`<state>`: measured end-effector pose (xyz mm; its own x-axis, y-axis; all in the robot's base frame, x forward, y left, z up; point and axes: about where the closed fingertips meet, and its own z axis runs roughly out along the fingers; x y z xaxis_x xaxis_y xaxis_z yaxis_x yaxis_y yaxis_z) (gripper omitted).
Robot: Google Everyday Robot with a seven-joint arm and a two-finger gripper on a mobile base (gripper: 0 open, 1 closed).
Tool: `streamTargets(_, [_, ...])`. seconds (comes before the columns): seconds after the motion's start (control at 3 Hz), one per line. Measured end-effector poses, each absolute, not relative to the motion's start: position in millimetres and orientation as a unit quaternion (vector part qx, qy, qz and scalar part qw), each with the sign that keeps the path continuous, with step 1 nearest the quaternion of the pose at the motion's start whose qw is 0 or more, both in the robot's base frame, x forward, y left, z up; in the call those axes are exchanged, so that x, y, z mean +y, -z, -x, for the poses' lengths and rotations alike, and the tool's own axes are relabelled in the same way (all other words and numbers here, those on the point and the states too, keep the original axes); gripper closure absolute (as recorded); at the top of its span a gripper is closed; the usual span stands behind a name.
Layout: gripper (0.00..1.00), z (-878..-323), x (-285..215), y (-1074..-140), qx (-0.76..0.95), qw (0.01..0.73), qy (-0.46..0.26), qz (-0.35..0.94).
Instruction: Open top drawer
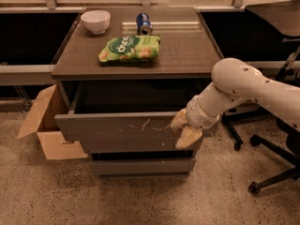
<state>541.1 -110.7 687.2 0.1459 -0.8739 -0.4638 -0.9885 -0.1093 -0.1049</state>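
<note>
A single camera looks down from above and in front of a cabinet, fairly near, facing its drawers and the tabletop at a steep angle. The frame takes in the whole tabletop, the pulled-out top drawer and some floor. The arm enters from the right, and its end effector sits at the drawer front's right end, apparently touching it.

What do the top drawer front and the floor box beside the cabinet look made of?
Top drawer: matte dark grey laminate or painted board, likely; pale scratches mark its flat front. Box: plain brown cardboard, flaps open. Gripper sits at the drawer's right end.
</note>
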Motion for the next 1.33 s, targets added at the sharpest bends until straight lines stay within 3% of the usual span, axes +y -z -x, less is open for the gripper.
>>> streamTargets(0.67, [0.94,-536,-121,-710,0.639,0.21,-0.121,0.73])
streamTargets(1.0, [0.0,-548,-136,-721,0.644,0.231,-0.092,0.723])
streamTargets(1.33, [0.0,-569,-157,-719,0.655,0.249,-0.068,0.711])
